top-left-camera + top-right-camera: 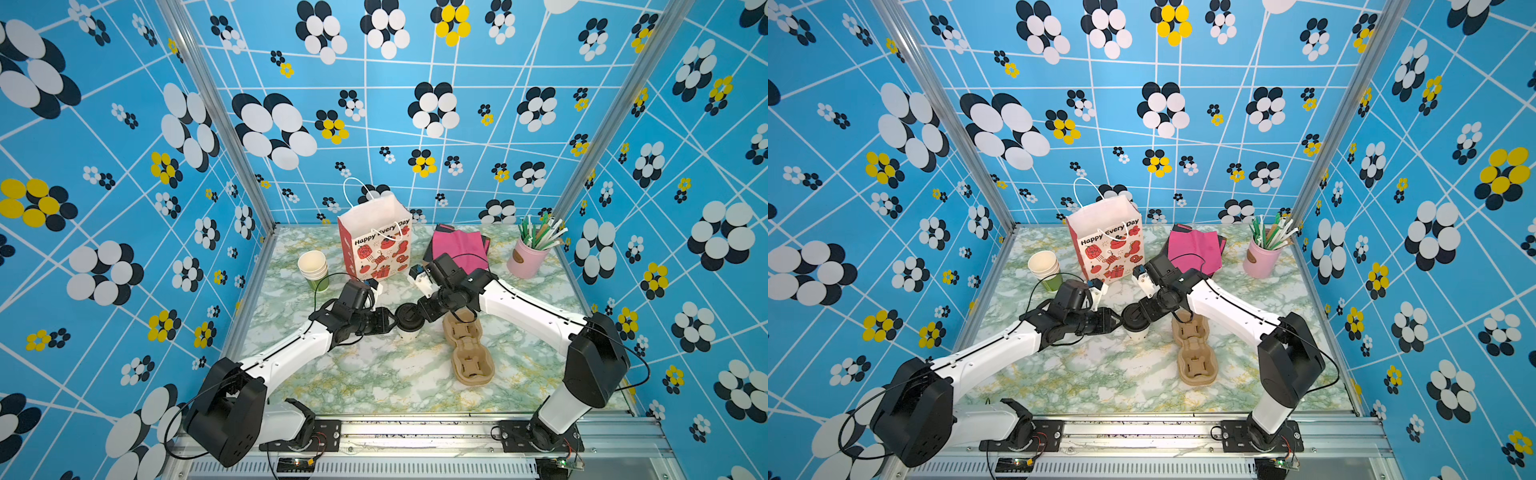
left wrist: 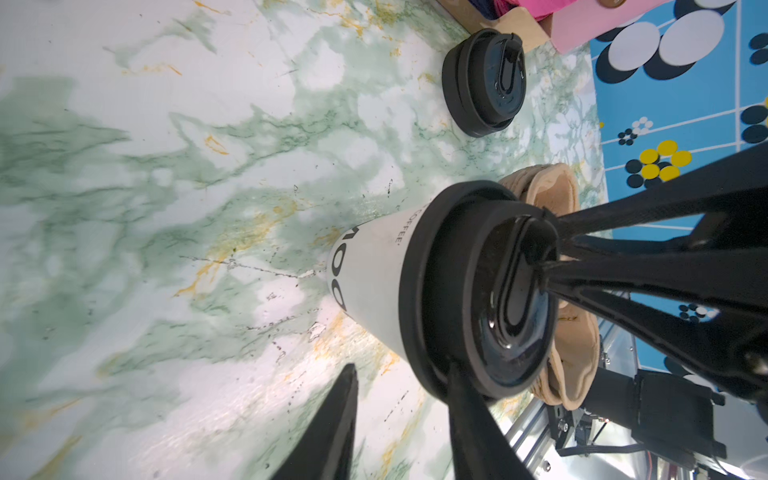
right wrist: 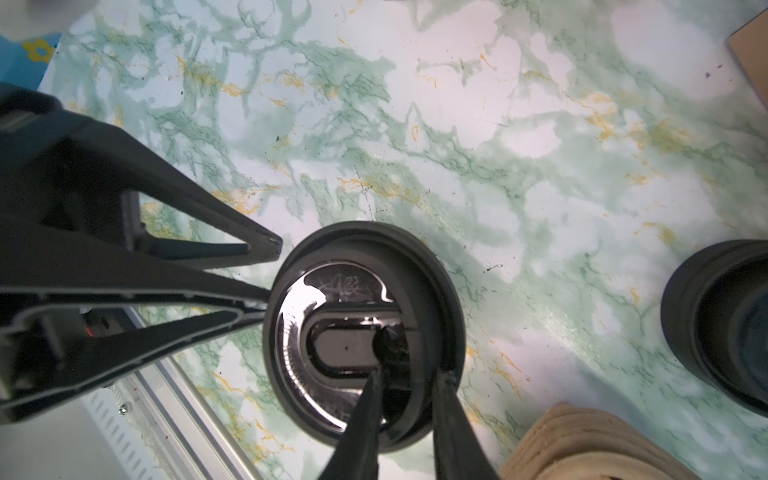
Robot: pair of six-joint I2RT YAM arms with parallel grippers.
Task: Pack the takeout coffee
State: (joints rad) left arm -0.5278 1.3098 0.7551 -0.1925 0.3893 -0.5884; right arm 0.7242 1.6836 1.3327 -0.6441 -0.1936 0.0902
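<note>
Your right end effector (image 3: 409, 374) pinches the takeout coffee (image 2: 374, 282) by its lid rim, left end effector (image 3: 271, 276) apart beside it; light, crushable cup, probably safer gripped below the lid.

On the front of the gift bag (image 1: 376, 245) (image 1: 1109, 249), far middle: "Happy Every Day" in black. On the white side of the paper cup (image 2: 374, 270), near middle: small "COFFEE", plus large black characters cut off, perhaps "100". Raised marks on its lid (image 3: 353, 286), too faint to read
</note>
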